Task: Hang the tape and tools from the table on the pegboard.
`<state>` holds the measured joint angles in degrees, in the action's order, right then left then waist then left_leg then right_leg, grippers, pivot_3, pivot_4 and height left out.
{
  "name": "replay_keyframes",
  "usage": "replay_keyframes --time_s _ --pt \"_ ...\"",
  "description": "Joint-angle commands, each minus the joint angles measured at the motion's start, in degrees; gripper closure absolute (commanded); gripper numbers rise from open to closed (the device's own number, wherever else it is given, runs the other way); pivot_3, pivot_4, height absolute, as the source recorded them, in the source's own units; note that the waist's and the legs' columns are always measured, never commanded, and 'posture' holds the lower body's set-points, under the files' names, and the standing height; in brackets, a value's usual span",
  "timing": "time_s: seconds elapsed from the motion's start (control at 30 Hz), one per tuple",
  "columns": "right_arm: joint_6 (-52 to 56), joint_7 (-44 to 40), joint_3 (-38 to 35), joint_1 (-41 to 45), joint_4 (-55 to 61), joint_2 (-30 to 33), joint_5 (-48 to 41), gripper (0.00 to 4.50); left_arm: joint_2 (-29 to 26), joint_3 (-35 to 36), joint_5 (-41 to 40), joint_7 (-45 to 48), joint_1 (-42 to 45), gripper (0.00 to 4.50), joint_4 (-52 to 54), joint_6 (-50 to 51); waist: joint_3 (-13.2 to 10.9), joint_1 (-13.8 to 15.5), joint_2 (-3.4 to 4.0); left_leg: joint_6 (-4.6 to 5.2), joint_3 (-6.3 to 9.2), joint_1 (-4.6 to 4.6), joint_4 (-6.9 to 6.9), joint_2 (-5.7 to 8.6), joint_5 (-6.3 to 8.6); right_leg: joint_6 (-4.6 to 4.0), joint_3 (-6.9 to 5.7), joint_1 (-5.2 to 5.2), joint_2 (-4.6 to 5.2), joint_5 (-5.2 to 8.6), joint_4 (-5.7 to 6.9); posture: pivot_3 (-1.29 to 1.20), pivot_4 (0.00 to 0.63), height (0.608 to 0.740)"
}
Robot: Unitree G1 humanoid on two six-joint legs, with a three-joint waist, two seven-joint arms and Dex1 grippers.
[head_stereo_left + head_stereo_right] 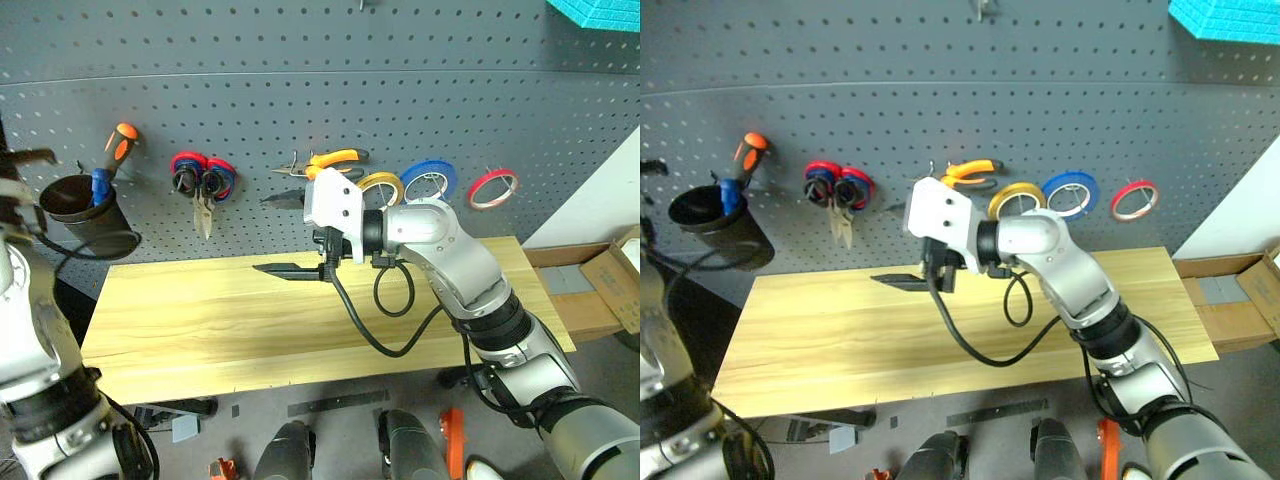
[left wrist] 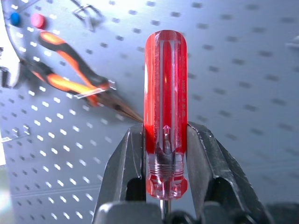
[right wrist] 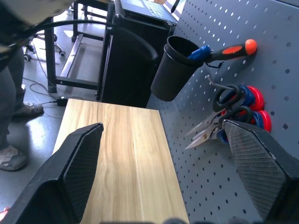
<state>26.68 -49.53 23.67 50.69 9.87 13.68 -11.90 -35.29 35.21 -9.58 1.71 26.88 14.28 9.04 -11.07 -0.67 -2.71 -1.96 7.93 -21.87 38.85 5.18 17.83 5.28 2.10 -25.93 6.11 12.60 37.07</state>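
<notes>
Clamped tight, the left gripper has its two black fingers pressed against either side of the red-handled screwdriver, whose clear red handle stands up between them with its rounded end pointing toward the grey pegboard. Behind that handle, in the left wrist view, the orange-and-black pliers hang on a wire hook on the board. The right gripper is spread wide and holds nothing; seen from the head, it reaches across above the table, pointing toward the robot's left, its fingers well above the wooden top near the back edge. On the board, from the robot's left to right, sit a black cup with an orange-and-blue screwdriver standing in it, then the red-and-blue scissors with the black-handled scissors hanging in front of them, then the pliers, then the yellowish tape, a blue roll and a smaller red roll, all three rolls hanging in a row. A cardboard box sits beside the right end of the table. In the right wrist view a person's leg and shoe show on the floor beyond the far end of the table.
</notes>
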Motion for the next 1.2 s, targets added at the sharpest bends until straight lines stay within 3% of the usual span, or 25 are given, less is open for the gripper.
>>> replay_keyframes --time_s 0.03,0.47,0.63,1.2 --pt "-0.7 0.8 -0.9 1.8 0.8 -0.9 0.7 0.25 -1.0 -0.7 0.6 0.9 2.1 3.66 -5.4 -5.5 0.0 -0.3 -0.04 0.0 -0.01 0.0 0.01 0.0 0.0 0.01 0.0 0.0 0.0 -0.02 -0.02 0.04 0.121 0.74" --pt "1.8 0.2 -1.1 1.3 2.7 -1.9 -0.3 0.25 2.0 -6.7 4.0 -0.5 6.6 3.66 -31.6 -24.9 0.1 -1.3 -0.2 0.0 0.0 -0.02 0.09 -0.01 0.0 -0.01 -0.07 -0.05 0.03 -0.08 0.02 0.02 0.132 0.74" --pt "11.8 0.7 -5.1 2.6 5.9 -3.2 -7.5 0.25 2.1 -5.8 3.5 -1.8 4.2 3.66 -32.7 -26.0 0.1 -2.3 -0.2 0.0 -0.01 -0.05 0.1 -0.02 0.0 -0.03 -0.07 -0.12 0.06 -0.1 0.05 -0.01 0.142 0.74" --pt "12.9 4.0 -4.8 5.1 4.8 -3.8 -7.2 0.25 2.2 -5.0 3.1 -5.2 -0.5 3.66 -28.7 -25.2 0.2 -3.1 -0.2 0.0 -0.06 -0.04 0.14 -0.04 0.0 -0.05 -0.05 -0.18 0.08 -0.14 0.16 0.0 0.146 0.74"
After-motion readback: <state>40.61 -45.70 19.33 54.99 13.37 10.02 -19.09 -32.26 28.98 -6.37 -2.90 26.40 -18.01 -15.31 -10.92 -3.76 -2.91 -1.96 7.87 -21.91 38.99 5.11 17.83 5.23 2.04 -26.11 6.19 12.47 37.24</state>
